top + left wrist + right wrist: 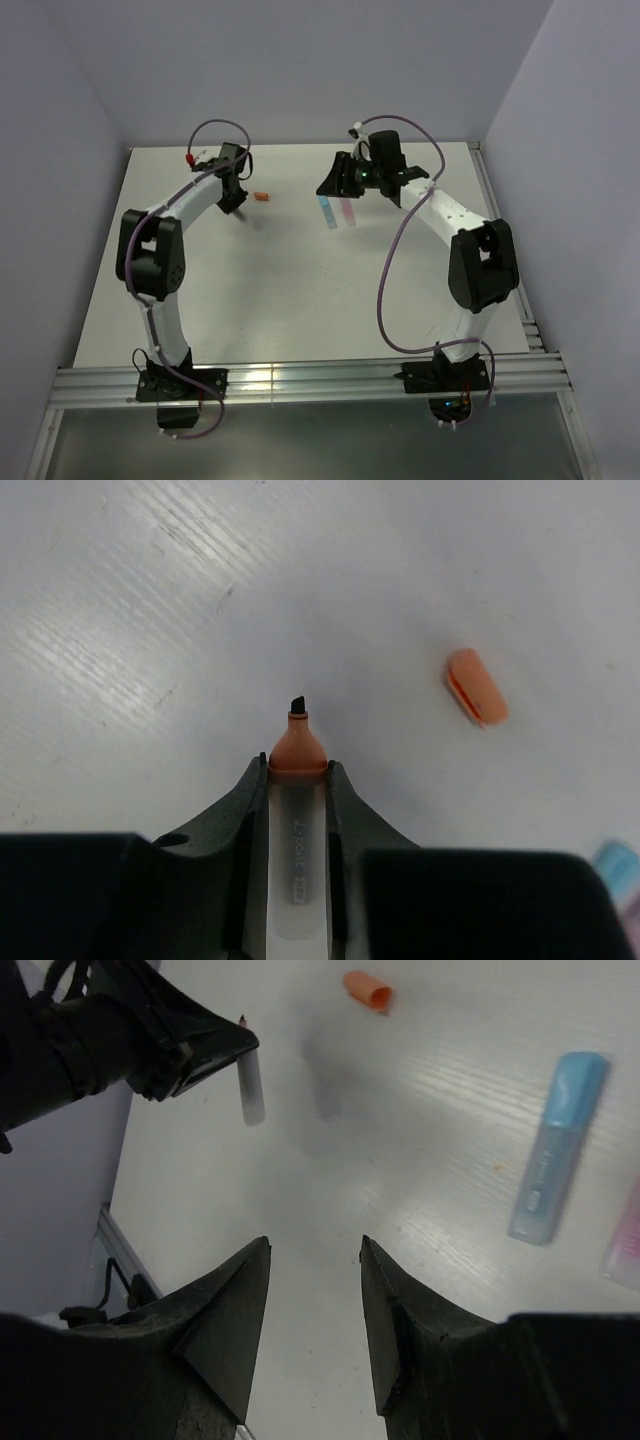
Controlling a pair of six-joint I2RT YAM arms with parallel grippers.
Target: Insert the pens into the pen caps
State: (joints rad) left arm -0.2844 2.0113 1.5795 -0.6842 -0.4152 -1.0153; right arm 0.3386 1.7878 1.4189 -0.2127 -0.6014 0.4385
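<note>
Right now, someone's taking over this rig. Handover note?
Left fingers: shut on the orange pen, uncapped, held above the table.
Right fingers: open, empty.
Orange cap: loose on the table near that pen's tip.
Blue pen and pink pen: lying side by side by the right fingers; blue looks capped, pink unclear.
Left to do: orange pen into its cap.

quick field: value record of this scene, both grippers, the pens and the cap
left gripper: shut on the orange-tipped pen, tip sticking out past the fingers
right gripper: open, empty
orange cap: lying on the table, apart from the pen tip, not yet on it
blue pen: lying flat, not gripped
pink pen: lying beside the blue pen
</note>
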